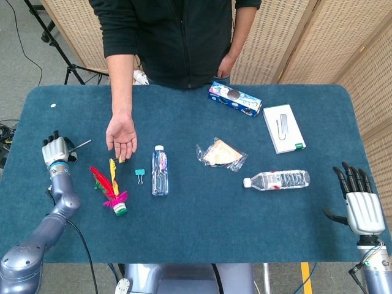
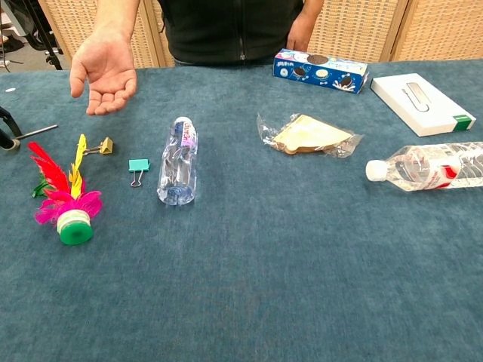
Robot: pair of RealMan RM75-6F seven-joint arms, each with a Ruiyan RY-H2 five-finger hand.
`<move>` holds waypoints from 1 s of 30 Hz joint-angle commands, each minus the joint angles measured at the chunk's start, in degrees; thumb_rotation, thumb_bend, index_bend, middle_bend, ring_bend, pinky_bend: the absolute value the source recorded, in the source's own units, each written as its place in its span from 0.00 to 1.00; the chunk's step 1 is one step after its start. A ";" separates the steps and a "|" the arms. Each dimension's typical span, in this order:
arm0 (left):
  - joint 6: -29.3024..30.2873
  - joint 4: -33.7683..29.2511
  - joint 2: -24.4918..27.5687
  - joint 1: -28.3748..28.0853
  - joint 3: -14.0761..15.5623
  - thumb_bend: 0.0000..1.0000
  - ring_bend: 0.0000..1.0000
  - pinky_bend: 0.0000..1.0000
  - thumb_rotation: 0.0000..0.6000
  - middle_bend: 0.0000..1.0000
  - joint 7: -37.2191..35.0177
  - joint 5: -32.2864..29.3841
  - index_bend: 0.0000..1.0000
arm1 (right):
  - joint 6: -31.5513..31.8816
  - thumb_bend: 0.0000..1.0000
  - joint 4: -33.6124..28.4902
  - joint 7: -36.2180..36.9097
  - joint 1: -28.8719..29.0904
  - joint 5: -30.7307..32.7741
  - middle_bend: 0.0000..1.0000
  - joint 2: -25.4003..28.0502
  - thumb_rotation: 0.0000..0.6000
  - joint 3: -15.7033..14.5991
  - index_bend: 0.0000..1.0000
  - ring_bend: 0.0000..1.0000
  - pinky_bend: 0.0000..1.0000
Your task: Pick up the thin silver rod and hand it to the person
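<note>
The left hand [image 1: 55, 149] sits low near the left edge of the blue cloth-covered table [image 1: 202, 226], fingers curled around the thin silver rod [image 1: 82, 145], whose free end points toward the person's open, palm-up hand [image 1: 121, 136]. The right hand [image 1: 362, 208] hangs at the table's right corner, fingers spread, holding nothing. Woven wicker screens [image 1: 288, 37] stand behind the person.

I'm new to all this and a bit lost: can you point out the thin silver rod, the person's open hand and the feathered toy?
thin silver rod [image 1: 82, 145], head view, middle of the shaft.
person's open hand [image 2: 106, 72], chest view, on the palm.
feathered toy [image 2: 75, 226], chest view, on its green base.
</note>
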 commanded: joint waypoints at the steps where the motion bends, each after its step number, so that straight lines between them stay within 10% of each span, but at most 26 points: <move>1: 0.28 -0.03 -0.35 0.14 -0.41 0.45 0.00 0.00 1.00 0.00 -0.61 1.00 0.55 | -0.06 0.00 -0.09 0.02 0.00 0.04 0.00 0.06 1.00 -0.04 0.00 0.00 0.00; 20: 6.21 -5.46 2.50 1.48 -2.10 0.59 0.00 0.00 1.00 0.00 -4.62 7.31 0.67 | 0.22 0.00 -0.67 0.46 -0.09 -0.21 0.00 0.46 1.00 -0.20 0.00 0.00 0.00; 30: 26.17 -35.30 18.94 10.10 -3.65 0.59 0.00 0.00 1.00 0.00 -8.13 12.96 0.67 | 0.73 0.00 -1.65 1.04 -0.29 -1.10 0.00 1.07 1.00 -0.62 0.00 0.00 0.00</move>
